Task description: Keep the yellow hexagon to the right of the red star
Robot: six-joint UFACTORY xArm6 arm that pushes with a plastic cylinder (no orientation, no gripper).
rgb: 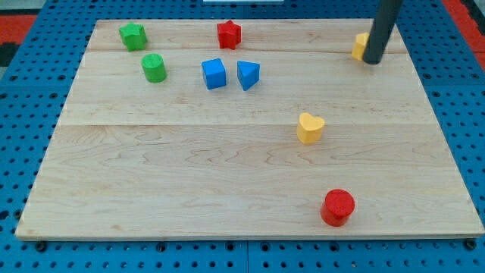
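The red star (229,33) lies near the view's top, a little left of centre. The yellow hexagon (360,45) sits near the top right of the board, far to the right of the star; the rod hides its right part. My tip (372,60) rests on the board against the hexagon's right side.
A green block (132,36) and a green cylinder (154,68) are at the top left. A blue cube (214,73) and a blue triangular block (248,74) sit below the star. A yellow heart (310,127) lies right of centre, a red cylinder (337,207) near the bottom right. The wooden board (151,174) rests on blue pegboard.
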